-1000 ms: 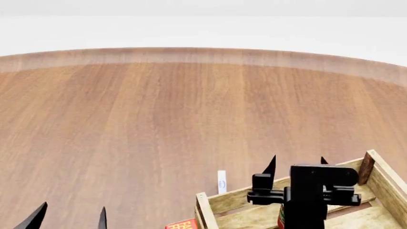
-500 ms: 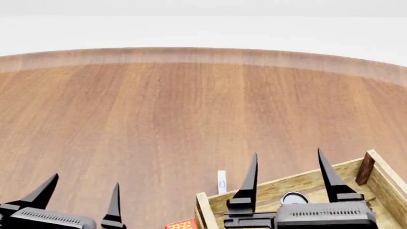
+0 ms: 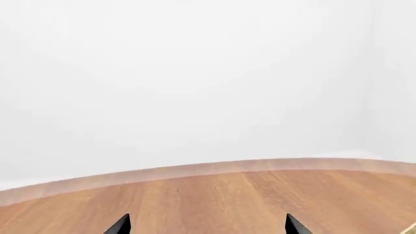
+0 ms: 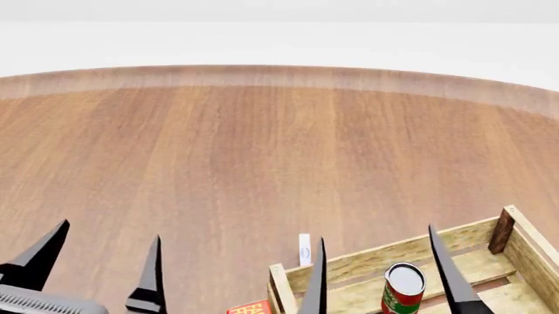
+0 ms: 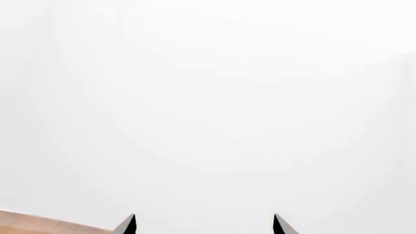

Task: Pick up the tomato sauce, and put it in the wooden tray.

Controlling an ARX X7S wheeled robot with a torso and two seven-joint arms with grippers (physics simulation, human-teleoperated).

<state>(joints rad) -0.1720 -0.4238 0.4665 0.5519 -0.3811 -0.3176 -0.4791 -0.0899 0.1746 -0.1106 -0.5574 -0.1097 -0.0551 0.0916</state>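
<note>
While the tomato sauce (image 4: 402, 288) stood upright inside the wooden tray (image 4: 376, 261) at the lower right of the head view, its plain pale top faced up and its red and green label showed down the side. No lettering on that label could be read. The can's base was cut off by the bottom edge of the frame, as was the near part of the tray.

The right gripper (image 4: 384, 275) rose from the bottom edge with its two dark fingers spread wide, one on either side of the can and clear of it, holding nothing. The left finger crossed in front of the tray's far slat. At the lower left, the left gripper (image 4: 103, 261) also had its jaws parted and empty, above bare desk (image 4: 262, 144).

Just beyond the tray's far slat a small white upright object (image 4: 304, 249) bore a faint bluish mark too small to make out. At the bottom edge, left of the tray's corner, a red box (image 4: 250, 307) with yellow markings was mostly cut off, its writing unreadable.

The left wrist view showed only two dark fingertips (image 3: 122, 225), the desk's curved edge and a white wall. The right wrist view showed its fingertips (image 5: 128, 225) against white, with a sliver of desk at the lower left.
</note>
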